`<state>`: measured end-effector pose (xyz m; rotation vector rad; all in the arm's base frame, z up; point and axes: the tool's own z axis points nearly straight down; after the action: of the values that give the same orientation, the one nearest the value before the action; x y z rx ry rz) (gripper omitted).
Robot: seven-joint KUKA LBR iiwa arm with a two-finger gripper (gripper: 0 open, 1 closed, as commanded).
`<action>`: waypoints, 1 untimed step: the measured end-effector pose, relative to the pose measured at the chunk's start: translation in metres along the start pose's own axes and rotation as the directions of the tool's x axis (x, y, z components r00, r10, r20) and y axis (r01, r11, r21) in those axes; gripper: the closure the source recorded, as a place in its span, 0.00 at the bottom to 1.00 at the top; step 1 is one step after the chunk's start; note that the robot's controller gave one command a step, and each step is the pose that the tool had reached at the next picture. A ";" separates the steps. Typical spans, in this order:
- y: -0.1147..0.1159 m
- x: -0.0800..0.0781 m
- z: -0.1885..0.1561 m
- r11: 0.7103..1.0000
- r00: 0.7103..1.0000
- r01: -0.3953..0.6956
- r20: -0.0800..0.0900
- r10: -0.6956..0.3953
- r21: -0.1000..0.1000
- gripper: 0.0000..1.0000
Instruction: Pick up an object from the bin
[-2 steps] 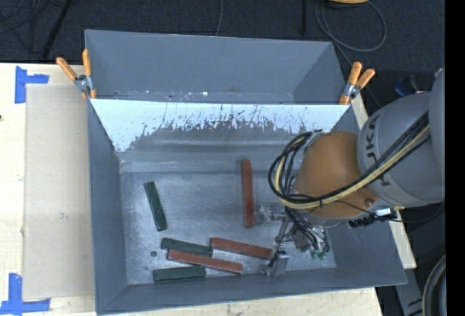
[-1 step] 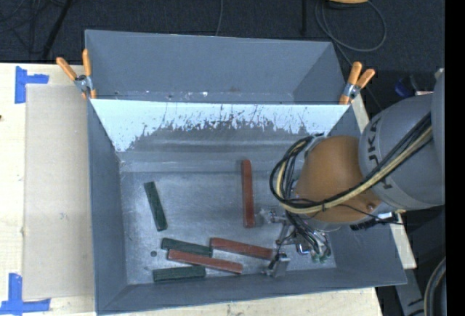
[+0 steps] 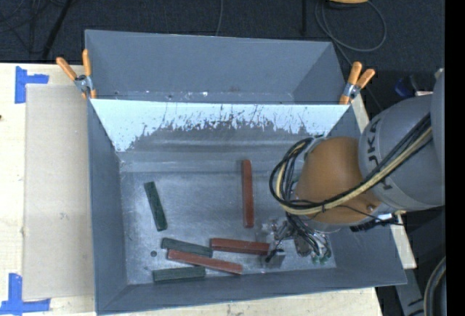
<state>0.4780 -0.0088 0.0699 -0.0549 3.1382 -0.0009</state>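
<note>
Dark carpet strewn with loose cables lies behind the grey metal bin (image 3: 218,82), which fills the middle of the frame. At the lower right of the bin floor the hand (image 3: 276,253) is down at the right-hand tip of a red-brown bar (image 3: 236,244). That bar is long, thin and flat-sided, and lies nearly level across the frame. Whether the hand is spread or pressed together cannot be told, as the wrist and its wiring cover it from above.

Just above the hand sits the arm's rounded orange cover (image 3: 330,176), with black and pale yellow cables (image 3: 287,176) looped around it. Behind that, on the arm's grey shell (image 3: 407,155) at the right edge of the frame, are black letters; a U and a K can be made out.

Room is tight here. The bin's front wall runs close below the hand, and the right wall slopes up just beside it.

To the upper left a second red-brown bar (image 3: 248,193) lies upright in the frame, apart from the first. Left of the hand three more bars crowd together: a dark green bar (image 3: 187,248), a tilted red-brown bar (image 3: 205,261) under it, and another green bar (image 3: 179,274) near the front wall. A lone green bar (image 3: 155,205) lies further left, with bare floor between it and the upright bar.
</note>
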 end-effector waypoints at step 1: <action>-0.104 -0.036 -0.188 0.996 0.996 0.092 0.007 -0.092 0.004 1.00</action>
<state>0.5172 -0.1112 0.2582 -0.1981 3.1249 -0.0064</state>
